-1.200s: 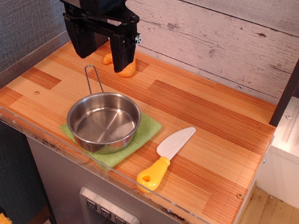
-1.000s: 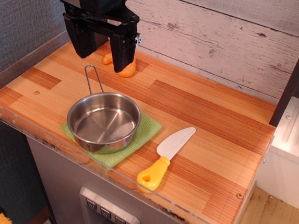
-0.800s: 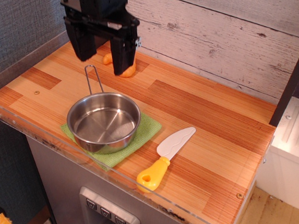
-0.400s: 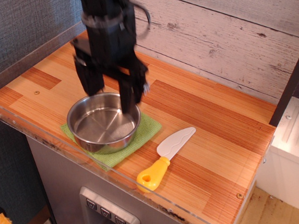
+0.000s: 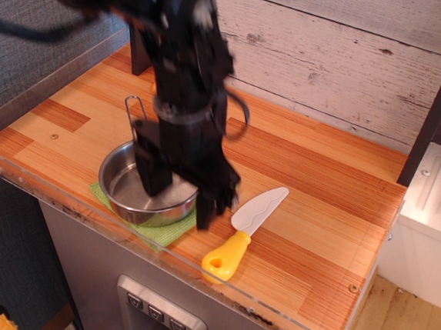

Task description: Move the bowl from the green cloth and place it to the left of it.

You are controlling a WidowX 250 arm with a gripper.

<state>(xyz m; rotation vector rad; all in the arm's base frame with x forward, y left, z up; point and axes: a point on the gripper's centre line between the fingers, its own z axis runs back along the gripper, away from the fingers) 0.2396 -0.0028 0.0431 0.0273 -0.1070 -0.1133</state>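
Note:
The shiny steel bowl (image 5: 125, 191) sits on the lime-green cloth (image 5: 162, 234) near the counter's front left edge. Its thin wire handle (image 5: 132, 111) points toward the back. My black gripper (image 5: 183, 196) is open and lowered over the bowl's right side. One finger is inside the bowl and the other is outside its right rim, so the rim lies between them. The arm hides much of the bowl and most of the cloth; only the cloth's front strip shows.
A toy knife (image 5: 244, 233) with a white blade and yellow handle lies just right of the cloth. The wooden counter (image 5: 316, 220) has a clear acrylic rim at the front and left. A plank wall (image 5: 330, 59) runs behind.
The gripper has moved from the back left of the counter forward and down to the bowl, and now straddles its right rim. The bowl and cloth have not moved.

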